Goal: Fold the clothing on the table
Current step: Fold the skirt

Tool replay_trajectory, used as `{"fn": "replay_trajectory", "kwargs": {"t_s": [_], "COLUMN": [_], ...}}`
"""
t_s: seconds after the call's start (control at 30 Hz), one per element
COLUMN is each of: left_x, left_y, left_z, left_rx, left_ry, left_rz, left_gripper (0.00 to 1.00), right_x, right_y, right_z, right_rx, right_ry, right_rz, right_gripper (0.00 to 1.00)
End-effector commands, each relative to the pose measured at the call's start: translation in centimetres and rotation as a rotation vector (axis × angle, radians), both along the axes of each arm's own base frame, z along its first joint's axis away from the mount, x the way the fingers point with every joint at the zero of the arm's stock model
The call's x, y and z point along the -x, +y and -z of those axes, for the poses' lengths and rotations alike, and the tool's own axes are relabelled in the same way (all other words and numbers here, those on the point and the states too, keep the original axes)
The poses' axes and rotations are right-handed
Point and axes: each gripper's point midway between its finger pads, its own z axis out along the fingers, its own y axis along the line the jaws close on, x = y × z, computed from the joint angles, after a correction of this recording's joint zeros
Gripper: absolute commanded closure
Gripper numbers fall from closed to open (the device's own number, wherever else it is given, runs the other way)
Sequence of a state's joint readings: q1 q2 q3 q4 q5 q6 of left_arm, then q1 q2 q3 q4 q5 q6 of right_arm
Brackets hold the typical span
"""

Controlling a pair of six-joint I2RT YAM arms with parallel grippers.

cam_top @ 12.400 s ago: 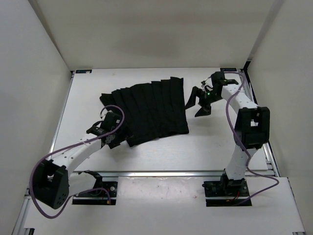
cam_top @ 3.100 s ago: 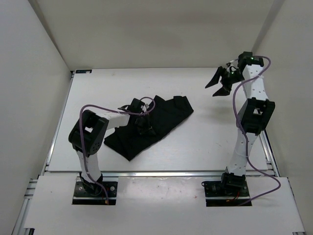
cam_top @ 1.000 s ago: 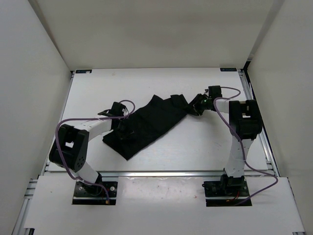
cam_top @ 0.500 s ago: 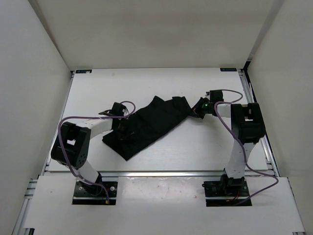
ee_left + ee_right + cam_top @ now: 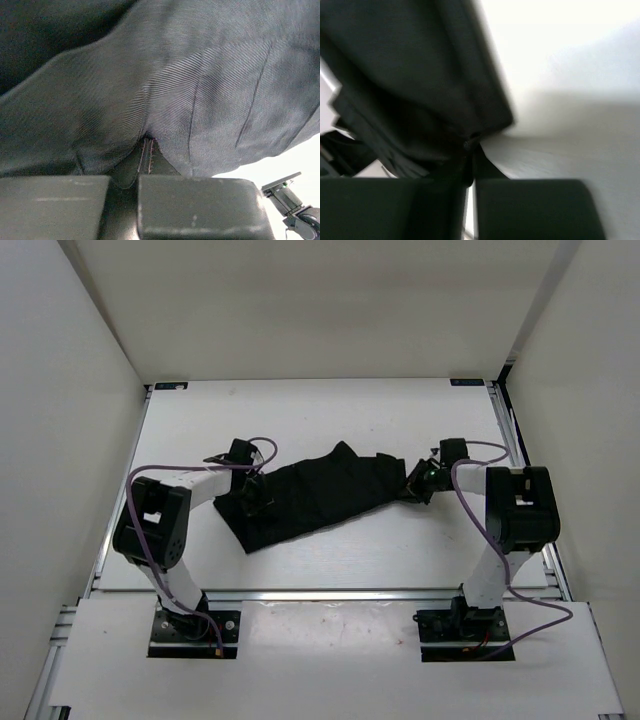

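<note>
— Where's the clothing lying?

— The clothing [image 5: 315,495] is bunched into a long black band across the middle of the table [image 5: 400,410]. It slants from its low end on the left up toward the right, and a small peak of cloth rises on its far edge.

— And the hands?

— The left gripper [image 5: 250,498] is at the left end, pressed down into the cloth. From its own camera the jaws are closed tight with a seamed fold pinched between them, and ribbed fabric fills nearly the whole view.

— The other one?

— The right gripper [image 5: 415,483] is at the opposite end, low by the tabletop. Its jaws are closed too, nipping the edge of the clothing, which hangs dark to one side with bare white table beside it.

— Anything else around?

— A purple cable [image 5: 262,445] loops over the left wrist, and a metal rail [image 5: 320,592] runs along the near edge of the table, in front of both arm bases.
</note>
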State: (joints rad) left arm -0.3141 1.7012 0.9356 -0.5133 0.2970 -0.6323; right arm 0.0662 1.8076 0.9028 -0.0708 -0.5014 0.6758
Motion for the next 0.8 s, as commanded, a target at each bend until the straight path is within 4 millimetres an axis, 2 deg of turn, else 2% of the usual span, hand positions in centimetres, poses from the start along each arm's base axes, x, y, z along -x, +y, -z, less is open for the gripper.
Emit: {"fn": "replay_trajectory", "kwargs": {"t_s": [0.0, 0.03, 0.07, 0.1, 0.17, 0.2, 0.23, 0.27, 0.33, 0.4, 0.43, 0.47, 0.5, 0.53, 0.57, 0.6, 0.67, 0.73, 0.77], "left_x": [-1.4, -2.0, -2.1, -2.0, -2.0, -1.8, -1.7, -1.9, -2.4, -3.7, -4.0, -4.8, -5.7, -6.4, -6.3, -7.7, -8.7, -8.6, -8.7], "left_y": [0.8, 1.0, 1.0, 1.3, 1.1, 1.2, 1.1, 0.9, 0.3, -0.2, -0.1, -1.4, -2.0, -3.1, -4.7, -5.8, -9.4, -12.3, -14.2], "left_z": [-0.3, -0.5, -0.4, -0.3, -0.7, -1.0, -1.2, -1.8, -2.8, -4.8, -5.2, -6.3, -7.3, -7.7, -8.4, -9.2, -10.8, -11.0, -12.2], "left_rx": [-0.040, -0.051, -0.055, -0.063, -0.081, -0.104, -0.128, -0.143, -0.141, -0.137, -0.139, -0.097, -0.078, -0.022, 0.049, 0.098, 0.235, 0.346, 0.442], "left_ry": [-0.028, -0.039, -0.032, -0.021, -0.031, -0.032, -0.047, -0.069, -0.099, -0.142, -0.145, -0.176, -0.206, -0.219, -0.217, -0.260, -0.315, -0.320, -0.339], "left_rz": [0.016, 0.019, 0.023, 0.014, 0.029, 0.028, 0.045, 0.060, 0.060, 0.056, 0.050, 0.060, 0.059, 0.054, 0.065, 0.043, 0.071, 0.088, 0.092], "left_gripper": [1.00, 1.00, 1.00, 1.00, 1.00, 1.00, 1.00, 1.00, 1.00, 1.00, 1.00, 1.00, 1.00, 1.00, 1.00, 1.00, 1.00, 1.00, 1.00], "right_x": [3.4, 3.9, 4.1, 4.3, 4.2, 4.1, 3.7, 3.8, 3.8, 3.7, 3.8, 3.5, 3.7, 3.3, 2.8, 2.7, 2.0, 1.7, 1.4], "right_y": [-0.4, -0.2, -0.2, 0.0, -1.0, -1.7, -2.3, -2.9, -4.3, -5.7, -6.0, -5.7, -5.6, -5.5, -5.1, -4.9, -4.2, -4.2, -4.5], "right_z": [1.7, 1.9, 1.8, 1.7, 1.2, 0.8, 0.3, 0.1, 0.5, 0.5, 0.8, 0.4, 0.8, 0.6, 0.3, 0.2, -0.2, -0.2, -0.1], "right_rx": [0.020, 0.015, 0.023, 0.033, 0.062, 0.075, 0.090, 0.108, 0.113, 0.071, 0.042, -0.013, -0.051, -0.065, -0.086, -0.106, -0.120, -0.128, -0.138], "right_ry": [0.128, 0.135, 0.138, 0.128, 0.102, 0.086, 0.063, 0.065, 0.077, 0.073, 0.078, 0.062, 0.072, 0.055, 0.041, 0.043, 0.018, 0.016, 0.028], "right_rz": [-0.009, -0.024, -0.028, -0.040, -0.017, -0.006, -0.002, -0.005, 0.013, 0.040, 0.042, 0.033, 0.025, 0.008, -0.011, -0.023, -0.045, -0.047, -0.025], "right_gripper": [0.80, 0.63, 0.50, 0.44, 0.25, 0.20, 0.09, 0.04, 0.01, 0.01, 0.01, 0.01, 0.01, 0.01, 0.01, 0.01, 0.00, 0.01, 0.01]}}
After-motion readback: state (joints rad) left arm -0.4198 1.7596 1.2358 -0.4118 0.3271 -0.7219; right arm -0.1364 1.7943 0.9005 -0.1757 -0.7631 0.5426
